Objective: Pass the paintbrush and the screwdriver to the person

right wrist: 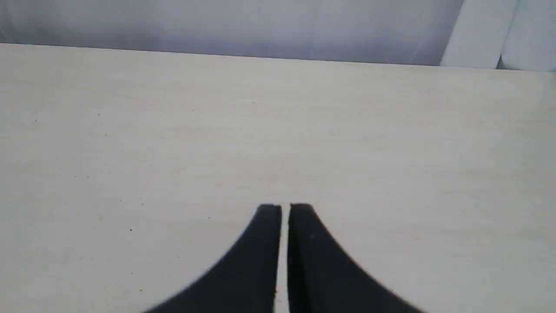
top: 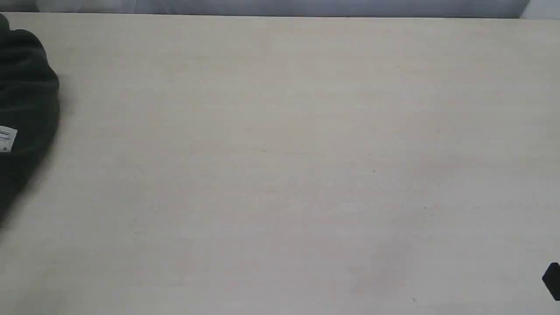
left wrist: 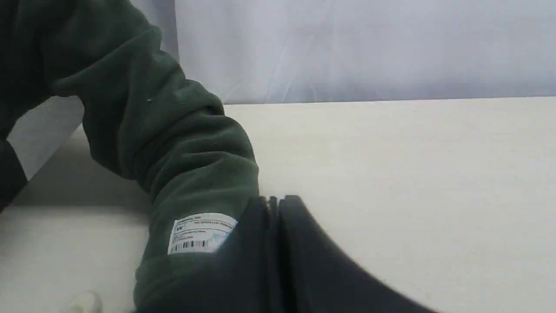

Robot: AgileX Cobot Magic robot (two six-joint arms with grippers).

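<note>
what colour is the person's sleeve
The sleeve is dark green, clearest in the left wrist view.

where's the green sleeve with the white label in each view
Exterior view: the green sleeve sits at the left edge, with the white label low on it.
Left wrist view: the green sleeve fills the left side, label facing the camera, beside the shut left gripper.
Right wrist view: not in it.
Shared landmark: the far edge of the table against the grey backdrop.
</note>
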